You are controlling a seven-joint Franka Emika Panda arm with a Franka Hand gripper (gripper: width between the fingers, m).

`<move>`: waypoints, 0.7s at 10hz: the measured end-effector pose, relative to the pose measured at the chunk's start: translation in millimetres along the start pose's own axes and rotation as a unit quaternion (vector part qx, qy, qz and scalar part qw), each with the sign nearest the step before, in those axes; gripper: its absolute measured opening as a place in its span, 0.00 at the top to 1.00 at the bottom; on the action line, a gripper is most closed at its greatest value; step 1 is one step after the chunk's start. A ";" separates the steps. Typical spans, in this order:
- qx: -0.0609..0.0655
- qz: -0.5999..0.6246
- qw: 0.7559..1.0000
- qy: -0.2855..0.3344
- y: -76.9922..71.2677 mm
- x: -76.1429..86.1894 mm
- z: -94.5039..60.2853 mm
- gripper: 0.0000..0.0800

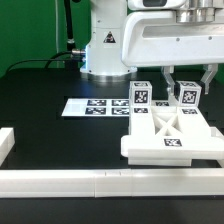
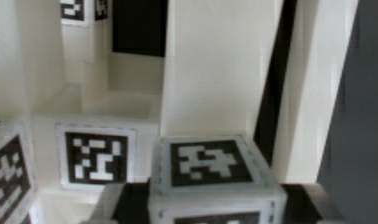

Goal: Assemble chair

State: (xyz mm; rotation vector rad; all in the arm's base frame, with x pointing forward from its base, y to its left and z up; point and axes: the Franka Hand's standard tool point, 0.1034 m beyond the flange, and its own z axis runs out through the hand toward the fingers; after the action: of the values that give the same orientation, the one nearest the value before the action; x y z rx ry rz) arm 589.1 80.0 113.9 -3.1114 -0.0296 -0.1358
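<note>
1. Chair parts (image 1: 168,135) sit clustered near the white border rail (image 1: 100,183), prob. braced vs it for alignment; marker board (image 1: 95,106) just beside.
2. Gripper (image 1: 187,80) is down over a tagged upright block (image 1: 187,96) on the exterior view's right.
3. Fingers look pinched on that block (image 2: 207,165), one each side.

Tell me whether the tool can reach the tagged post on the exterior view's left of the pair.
Probably yes. That post stands upright with its top uncovered. The tool sits at the other post, a gap between the two, so it would have to lift and shift across.
</note>
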 end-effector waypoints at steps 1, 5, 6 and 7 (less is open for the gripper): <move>0.000 0.024 1.000 0.000 0.0 0.0 0.0 0.65; 0.010 0.323 0.946 0.014 -6.2 -4.4 0.7 0.65; 0.012 0.353 0.935 0.019 -6.0 -3.6 1.0 0.65; 0.018 0.405 0.914 0.025 -6.6 -2.5 1.1 0.65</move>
State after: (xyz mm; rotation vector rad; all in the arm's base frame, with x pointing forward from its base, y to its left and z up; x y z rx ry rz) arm 586.5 86.6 112.8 -2.7905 1.2056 -0.1818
